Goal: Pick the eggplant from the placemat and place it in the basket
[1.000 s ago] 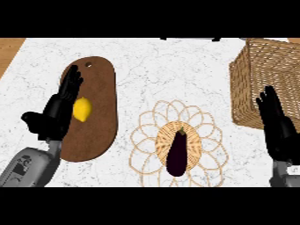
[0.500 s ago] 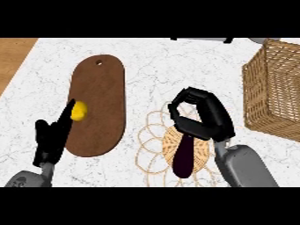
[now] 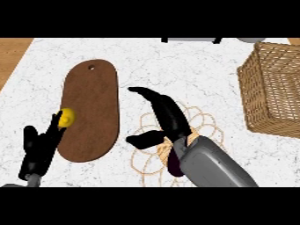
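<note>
The right robot hand [image 3: 168, 117] hovers open, fingers curved, over the placemat [image 3: 149, 161], where the eggplant [image 3: 173, 168] lies mostly hidden under its wrist, while the left robot hand [image 3: 38, 147] rests open left of the placemat

Found no legible text, label, brand, number or sign anywhere: nothing written on the basket [image 3: 283, 90], on the brown board [image 3: 90, 110], on the woven placemat [image 3: 208, 126] or on the marbled counter [image 3: 178, 66].
</note>
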`<state>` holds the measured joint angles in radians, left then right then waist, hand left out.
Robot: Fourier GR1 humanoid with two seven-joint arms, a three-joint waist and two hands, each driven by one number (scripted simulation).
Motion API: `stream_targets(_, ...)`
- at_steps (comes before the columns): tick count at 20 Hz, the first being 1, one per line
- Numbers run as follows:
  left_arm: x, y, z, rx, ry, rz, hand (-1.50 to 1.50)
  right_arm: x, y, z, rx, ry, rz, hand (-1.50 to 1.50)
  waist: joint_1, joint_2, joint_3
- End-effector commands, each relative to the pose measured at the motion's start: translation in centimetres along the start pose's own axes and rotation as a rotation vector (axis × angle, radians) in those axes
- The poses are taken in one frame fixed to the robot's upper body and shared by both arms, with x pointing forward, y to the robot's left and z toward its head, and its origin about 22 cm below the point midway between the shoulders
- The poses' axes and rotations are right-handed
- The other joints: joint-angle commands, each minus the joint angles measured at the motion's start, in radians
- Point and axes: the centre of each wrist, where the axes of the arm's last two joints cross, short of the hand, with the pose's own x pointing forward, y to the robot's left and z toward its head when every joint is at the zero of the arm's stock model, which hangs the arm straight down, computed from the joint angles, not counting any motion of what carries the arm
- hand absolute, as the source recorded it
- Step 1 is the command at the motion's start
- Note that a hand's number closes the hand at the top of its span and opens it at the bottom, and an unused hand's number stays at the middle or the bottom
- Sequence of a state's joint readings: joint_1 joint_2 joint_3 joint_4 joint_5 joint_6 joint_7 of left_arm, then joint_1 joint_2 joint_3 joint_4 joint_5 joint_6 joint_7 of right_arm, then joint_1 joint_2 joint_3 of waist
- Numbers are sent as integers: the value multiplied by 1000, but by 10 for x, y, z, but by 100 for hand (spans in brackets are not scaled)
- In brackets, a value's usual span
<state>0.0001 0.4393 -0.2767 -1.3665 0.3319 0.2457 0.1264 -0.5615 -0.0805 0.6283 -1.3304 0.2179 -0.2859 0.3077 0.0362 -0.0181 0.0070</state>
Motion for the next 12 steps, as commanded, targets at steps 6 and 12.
stream_targets(6,-40,7,26,-10,178,22,0,81,-74,-36,8,213,588,-150,-32,-3,-13)
stream_targets(12,-30,11,20,15,168,32,0,150,-122,-34,233,286,699,-150,-54,6,-10)
